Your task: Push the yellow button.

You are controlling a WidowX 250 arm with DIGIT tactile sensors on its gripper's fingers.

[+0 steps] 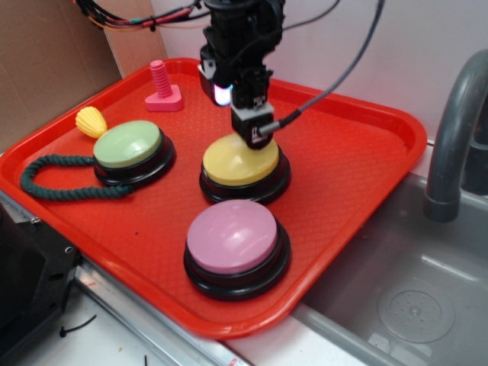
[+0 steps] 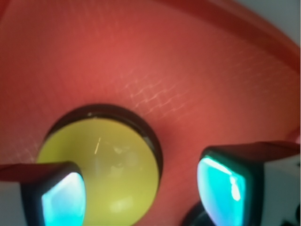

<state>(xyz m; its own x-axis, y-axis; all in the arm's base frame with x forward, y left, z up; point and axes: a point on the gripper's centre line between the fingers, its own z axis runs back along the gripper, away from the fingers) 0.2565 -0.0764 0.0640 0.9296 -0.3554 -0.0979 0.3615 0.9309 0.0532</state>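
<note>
The yellow button [image 1: 240,162], a pale-yellow dome on a black base, sits mid-tray. My gripper [image 1: 255,131] comes straight down onto its far top edge and looks to be touching the dome or just above it. In the wrist view the yellow button [image 2: 113,165] fills the lower left. My gripper [image 2: 146,193] is open with a wide gap. The left finger [image 2: 61,197] lies over the dome, and the right finger [image 2: 225,183] is over bare tray beside it. Nothing is held.
All sits on a red tray [image 1: 358,175]. A green button [image 1: 130,146] lies to the left and a pink button [image 1: 232,238] in front. A yellow shell toy [image 1: 91,121], a dark green rope [image 1: 57,179] and a pink bolt [image 1: 162,88] lie at the left. A sink and faucet [image 1: 450,137] are at the right.
</note>
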